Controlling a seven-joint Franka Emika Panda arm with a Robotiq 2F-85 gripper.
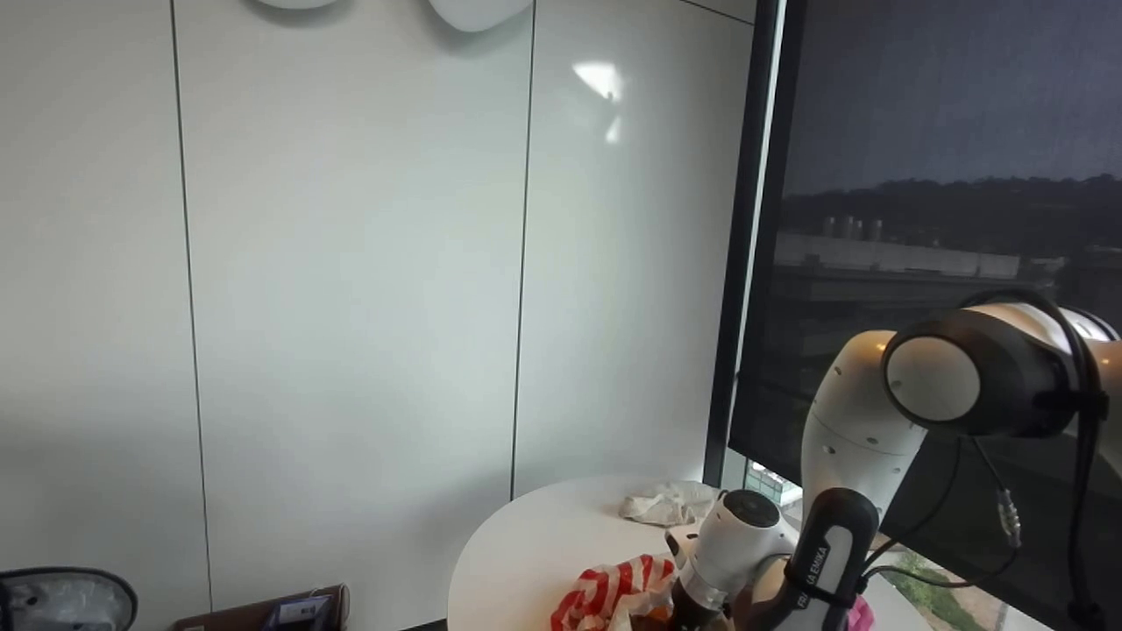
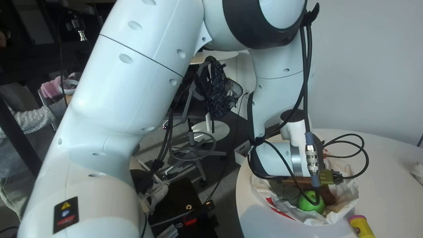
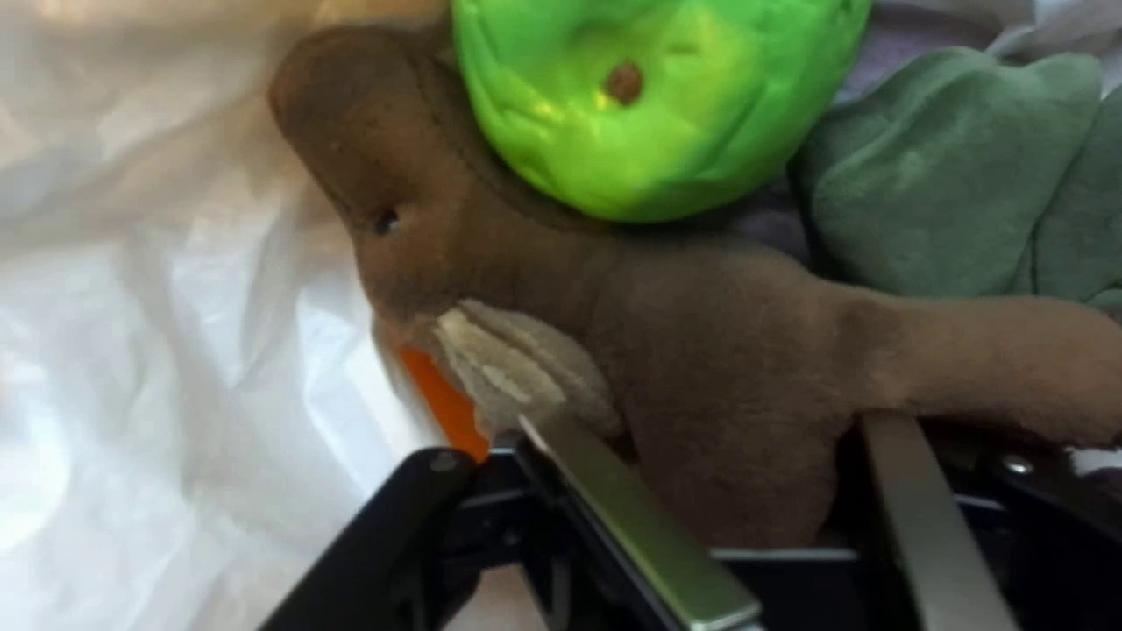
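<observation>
Pincer (image 3: 708, 425) wide, straddling a brown plush (image 3: 692, 333), green ball (image 3: 657, 123) just beside it, both in bag (image 2: 342, 206) on tabletop (image 2: 388, 185)

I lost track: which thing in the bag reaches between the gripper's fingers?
The brown plush toy; the round green thing and grey-green plush lie clear of the fingers.

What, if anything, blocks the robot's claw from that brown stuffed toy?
Nothing visible: the gripper stands open around part of the brown toy. The green ball lies at the toy's far edge, not between them.
</observation>
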